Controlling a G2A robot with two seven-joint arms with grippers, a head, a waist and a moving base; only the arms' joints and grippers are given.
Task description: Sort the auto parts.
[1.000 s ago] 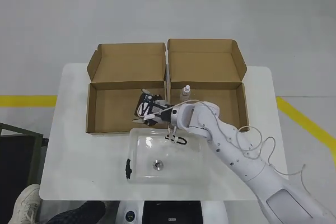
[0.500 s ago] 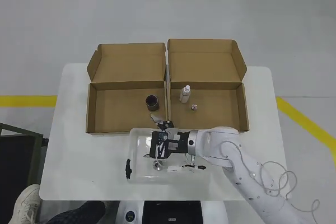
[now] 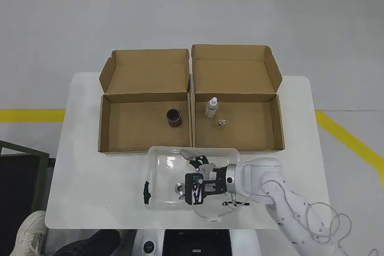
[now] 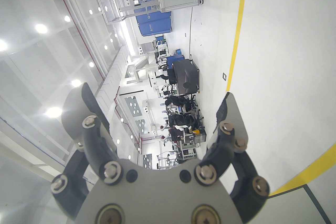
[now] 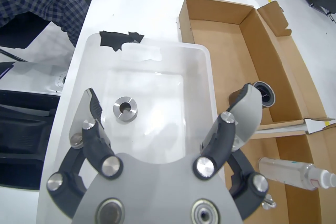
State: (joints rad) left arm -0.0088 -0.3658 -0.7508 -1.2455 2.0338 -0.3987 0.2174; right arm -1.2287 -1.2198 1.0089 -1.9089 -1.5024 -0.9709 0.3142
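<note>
My right gripper (image 3: 191, 185) (image 5: 168, 101) hangs open over the clear plastic bin (image 3: 155, 153) (image 5: 210, 59), with nothing between its fingers. A metal ring (image 3: 179, 189) (image 5: 125, 108) lies on the bin floor just ahead of one fingertip. A dark cylinder (image 3: 173, 116) (image 5: 265, 96) rests in the left cardboard box (image 3: 104, 125) (image 5: 210, 22). The right cardboard box (image 3: 278, 128) (image 5: 291, 149) holds a small clear bottle (image 3: 212, 107) (image 5: 288, 175) and a small metal part (image 3: 222, 121) (image 5: 266, 202). My left gripper (image 4: 157, 104) is open and empty, facing the room.
Both boxes stand side by side behind the bin, lids folded back. Black tape (image 3: 146, 192) (image 5: 119, 38) sticks to the bin's left rim. The white table (image 3: 83, 160) has free room to the left and right of the bin.
My right gripper left the dark cylinder in the left box, then drew back over the bin toward the table's front edge. It now hangs open near the metal ring.
</note>
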